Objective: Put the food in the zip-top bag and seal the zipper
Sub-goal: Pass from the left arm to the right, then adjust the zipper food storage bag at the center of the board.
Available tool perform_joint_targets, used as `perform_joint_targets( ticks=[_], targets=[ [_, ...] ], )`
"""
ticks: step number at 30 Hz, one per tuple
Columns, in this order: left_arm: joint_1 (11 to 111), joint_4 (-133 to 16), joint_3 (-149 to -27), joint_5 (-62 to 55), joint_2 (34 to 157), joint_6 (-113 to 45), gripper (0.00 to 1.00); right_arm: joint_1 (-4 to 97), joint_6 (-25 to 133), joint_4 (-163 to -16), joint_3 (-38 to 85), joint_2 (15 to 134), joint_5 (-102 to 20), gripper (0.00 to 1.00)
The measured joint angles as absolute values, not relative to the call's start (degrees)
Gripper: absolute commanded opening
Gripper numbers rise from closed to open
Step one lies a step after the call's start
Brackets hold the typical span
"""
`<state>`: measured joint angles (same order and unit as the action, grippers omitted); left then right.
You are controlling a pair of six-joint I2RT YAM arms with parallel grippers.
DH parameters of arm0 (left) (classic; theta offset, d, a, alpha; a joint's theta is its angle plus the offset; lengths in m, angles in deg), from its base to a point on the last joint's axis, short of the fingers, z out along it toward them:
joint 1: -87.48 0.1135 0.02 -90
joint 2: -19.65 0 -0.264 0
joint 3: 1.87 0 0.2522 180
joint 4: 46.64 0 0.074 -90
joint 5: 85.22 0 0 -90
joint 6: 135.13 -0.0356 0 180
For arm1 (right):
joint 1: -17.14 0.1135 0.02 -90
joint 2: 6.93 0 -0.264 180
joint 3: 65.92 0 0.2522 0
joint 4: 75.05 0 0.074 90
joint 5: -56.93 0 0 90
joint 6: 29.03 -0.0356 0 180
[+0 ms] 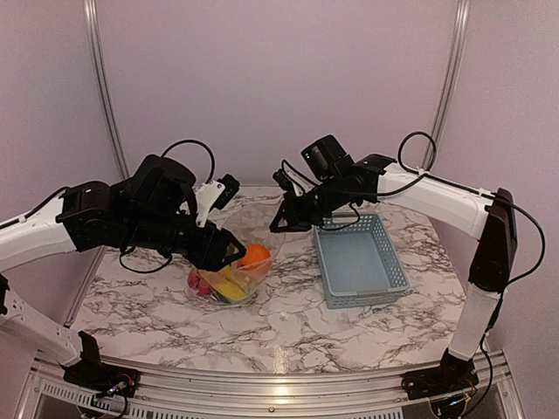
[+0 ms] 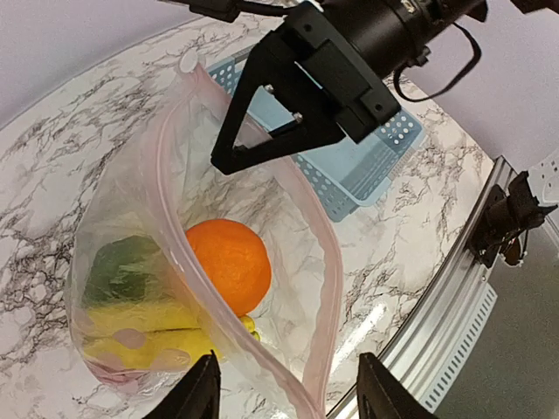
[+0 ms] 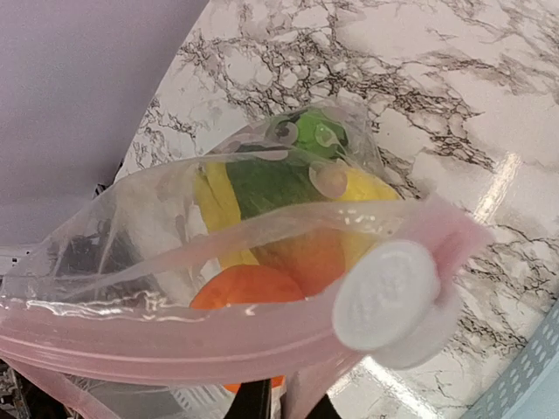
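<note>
The zip-top bag is clear, thin and crinkly. It stands mouth-up on the desk, at about 9 o'clock from the desk's middle. Its pink zipper runs along the open mouth, and a round white knob sits at one end of the strip.

Through the plastic one orange shows on top. Beside it, at its 9 o'clock in the left wrist view, is one dark green piece. The yellow bananas lie below, though I cannot tell how many there are. One red-pink ball sits low in the bag.

The right fingers are drawn together at the tips and clamped on the zipper at the bag's far end. The left fingers stand well apart, with the near rim of the bag between them.

One grey-blue slotted basket rests at 3 o'clock of the bag, with nothing in it.

The desk is white marble with dark veins and has a metal rail along its near edge. The walls are pale lilac, with two metal posts rising at 11 and 1 o'clock.
</note>
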<state>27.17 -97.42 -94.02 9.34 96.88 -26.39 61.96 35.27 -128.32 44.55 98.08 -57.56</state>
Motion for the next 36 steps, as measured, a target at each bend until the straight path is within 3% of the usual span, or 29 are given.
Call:
perform_joint_targets(
  ticks=[9, 20, 30, 36],
  targets=[
    [19.5, -81.6, -68.8, 17.4, 78.0, -33.5, 0.58, 58.7, 31.2, -129.0, 44.7, 97.6, -62.2, 0.06],
    [17.0, -66.1, -60.3, 22.9, 80.9, -40.9, 0.54, 58.1, 29.4, -130.1, 44.9, 97.3, -64.7, 0.03],
    [16.7, -58.1, -59.5, 30.7, 86.5, -46.5, 0.21, 57.8, 28.7, -131.4, 46.3, 97.3, -65.8, 0.01],
    [16.6, -56.7, -59.0, 34.1, 86.2, -49.8, 0.1, 57.0, 27.5, -131.4, 46.3, 97.2, -66.6, 0.01]
  ],
)
